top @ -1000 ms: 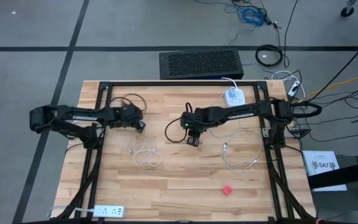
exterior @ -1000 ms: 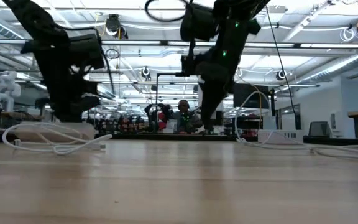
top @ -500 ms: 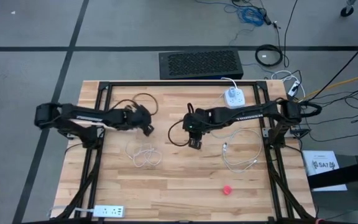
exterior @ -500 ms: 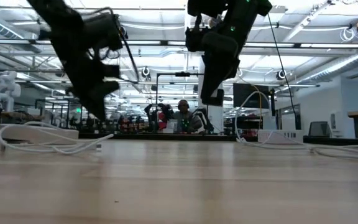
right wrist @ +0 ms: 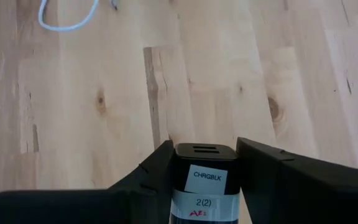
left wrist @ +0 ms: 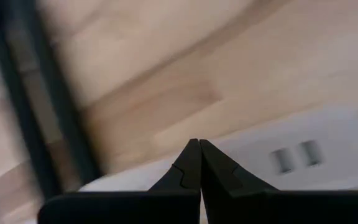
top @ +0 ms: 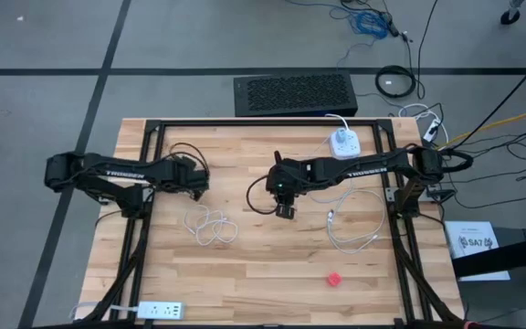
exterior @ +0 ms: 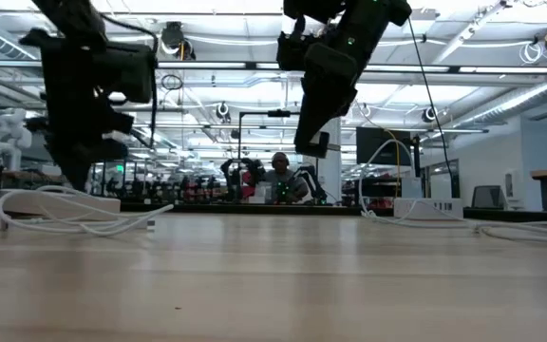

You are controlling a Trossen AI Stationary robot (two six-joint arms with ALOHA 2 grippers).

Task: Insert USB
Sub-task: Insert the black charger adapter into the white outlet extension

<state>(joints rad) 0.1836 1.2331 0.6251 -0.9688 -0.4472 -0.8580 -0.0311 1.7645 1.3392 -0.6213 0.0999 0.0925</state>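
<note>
The left end effector [top: 201,182], fingers together, is pulling back. The right end effector [top: 285,211] is gripping the black charger [right wrist: 204,177] above the wooden bench [top: 272,265]. White cable [top: 210,227] is lying below the left one; its plug is hard to see.

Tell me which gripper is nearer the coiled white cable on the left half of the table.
Left. The left gripper sits just above the coiled white cable; the right gripper, shut on the black charger block, is farther off, to the cable's right.

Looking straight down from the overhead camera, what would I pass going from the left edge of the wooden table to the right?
Left gripper, shut → loose white cable coil → right gripper, shut on a black charger block → red object → white cable
</note>
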